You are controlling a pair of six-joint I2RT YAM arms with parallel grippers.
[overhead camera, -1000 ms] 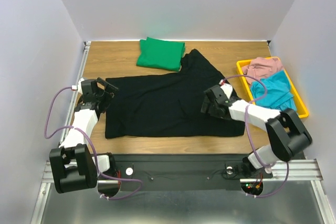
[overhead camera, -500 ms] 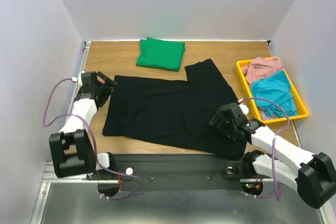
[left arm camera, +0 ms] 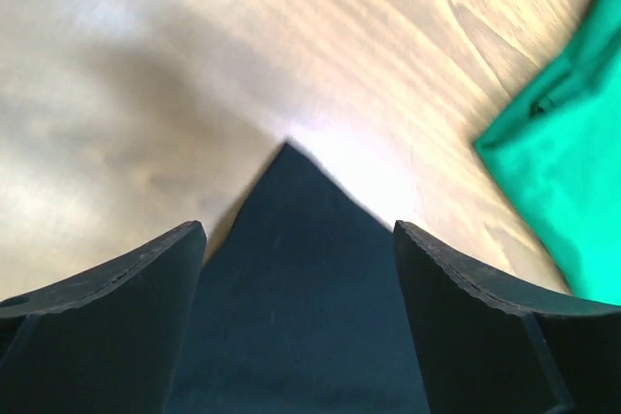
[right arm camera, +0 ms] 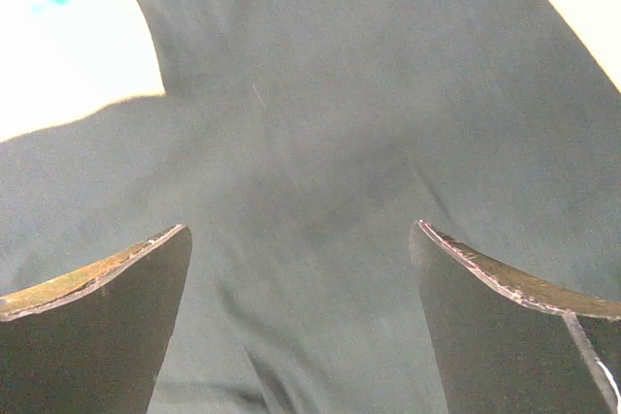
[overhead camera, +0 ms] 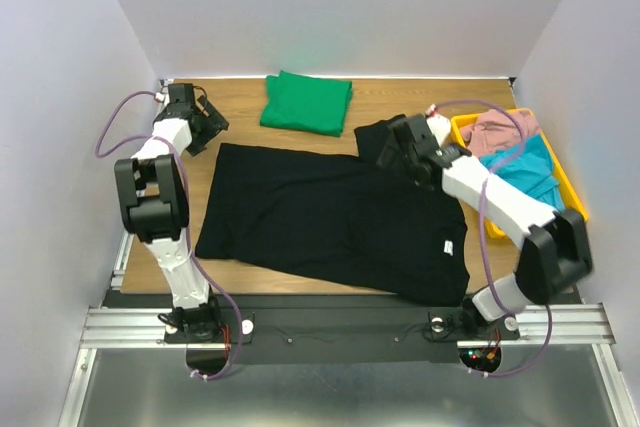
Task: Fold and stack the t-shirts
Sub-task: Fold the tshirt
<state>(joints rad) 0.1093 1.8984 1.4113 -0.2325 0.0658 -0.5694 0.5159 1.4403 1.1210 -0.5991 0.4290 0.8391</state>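
The black t-shirt (overhead camera: pixel 320 217) lies spread flat across the middle of the table, with its white tag (overhead camera: pixel 449 246) showing near the front right. The folded green t-shirt (overhead camera: pixel 307 102) sits at the back. My left gripper (overhead camera: pixel 210 127) is open at the far left, its fingers either side of the black shirt's back-left corner (left arm camera: pixel 291 317); the green shirt (left arm camera: pixel 563 172) shows at the right of that view. My right gripper (overhead camera: pixel 388 150) is open over the shirt's back-right sleeve. In the right wrist view, black cloth (right arm camera: pixel 320 123) lies between the spread fingers of the gripper (right arm camera: pixel 301 235).
A yellow bin (overhead camera: pixel 578 199) with pink and teal clothes stands at the right edge. White walls close the table on the left, back and right. A metal rail runs along the left side and the front.
My left gripper has moved back to the far-left corner of the shirt. My right arm has swung from the front right to the back-right sleeve. The black shirt now lies flatter and reaches farther front right.
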